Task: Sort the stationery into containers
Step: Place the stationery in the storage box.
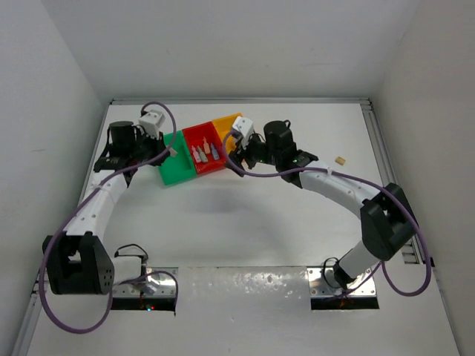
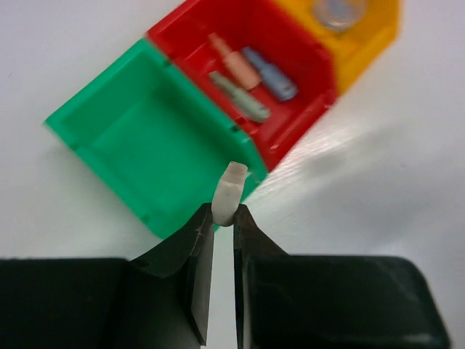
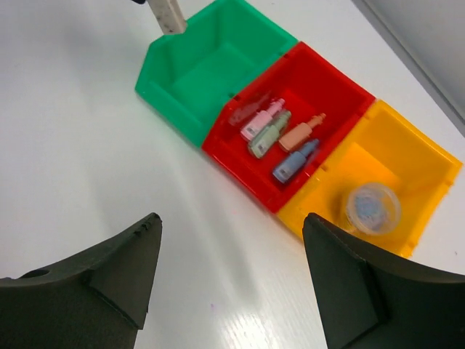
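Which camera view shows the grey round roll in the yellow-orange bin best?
The right wrist view: the grey round roll lies whole and sharp on the floor of the yellow-orange plastic bin. The left wrist view shows the roll blurred and cut by the top edge. In the top external view it cannot be made out.

No legible text, number or brand in any view. Containers (image 3: pixel 231 161) show plain coloured walls. Stationery pieces (image 3: pixel 269 134) in the red one: markings, if any, too blurred to read.

bins (image 3: pixel 236 171) 3 | oblong pieces (image 3: pixel 267 134) 4 | white piece (image 2: pixel 229 193) 1 | roll (image 3: pixel 373 207) 1 | block (image 1: pixel 340 159) 1
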Controlling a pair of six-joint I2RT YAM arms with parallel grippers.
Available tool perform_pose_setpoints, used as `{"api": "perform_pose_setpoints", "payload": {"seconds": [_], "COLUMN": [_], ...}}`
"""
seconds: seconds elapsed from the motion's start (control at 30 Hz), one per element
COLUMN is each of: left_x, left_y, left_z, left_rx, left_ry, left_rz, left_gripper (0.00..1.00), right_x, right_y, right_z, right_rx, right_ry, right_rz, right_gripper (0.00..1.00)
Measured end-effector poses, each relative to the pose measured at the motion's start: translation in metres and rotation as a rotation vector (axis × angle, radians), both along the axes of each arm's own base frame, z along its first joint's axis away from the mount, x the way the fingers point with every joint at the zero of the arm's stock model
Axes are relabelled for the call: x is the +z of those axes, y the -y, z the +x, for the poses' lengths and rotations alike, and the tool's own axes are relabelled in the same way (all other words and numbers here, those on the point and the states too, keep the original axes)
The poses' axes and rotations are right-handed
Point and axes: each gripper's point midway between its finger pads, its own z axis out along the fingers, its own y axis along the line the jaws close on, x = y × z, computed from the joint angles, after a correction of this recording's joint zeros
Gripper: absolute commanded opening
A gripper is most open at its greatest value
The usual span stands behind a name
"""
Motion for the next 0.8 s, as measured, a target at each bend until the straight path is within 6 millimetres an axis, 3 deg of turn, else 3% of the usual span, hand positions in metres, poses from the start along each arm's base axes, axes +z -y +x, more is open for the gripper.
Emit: {"api": "perform_pose_setpoints", "payload": {"seconds": [0.2,0.47,0.67,0.8], "left_x": [-0.020,-0.051,-0.096,-0.103], "left_y": [-0.030,-0.035,-0.037,-0.030], "left_z": [0.025,0.078,0.079,0.074], "left_rx": [0.178,0.193,0.232,0.248], "left_ry": [-0.133,-0.270,-0.409,-0.446], "left_rz": [0.050,0.076,0.106,0.109], "left_gripper": [0.00,0.01,0.27,0.48], "right_x": [0.005,-0.010,-0.010,-0.005], "right_y": [0.018,0.037,0.063,0.075], "right_z": [-0.001,-0.001,0.010,0.018], "right_rx": [-0.052,-0.115,-0.208,-0.259], "right_ry": [-0.005,-0.049,-0.059,-0.059], "right_rz": [0.039,0.044,0.051,0.062], "right_gripper": [0.77,0.77,0.78,0.79]}}
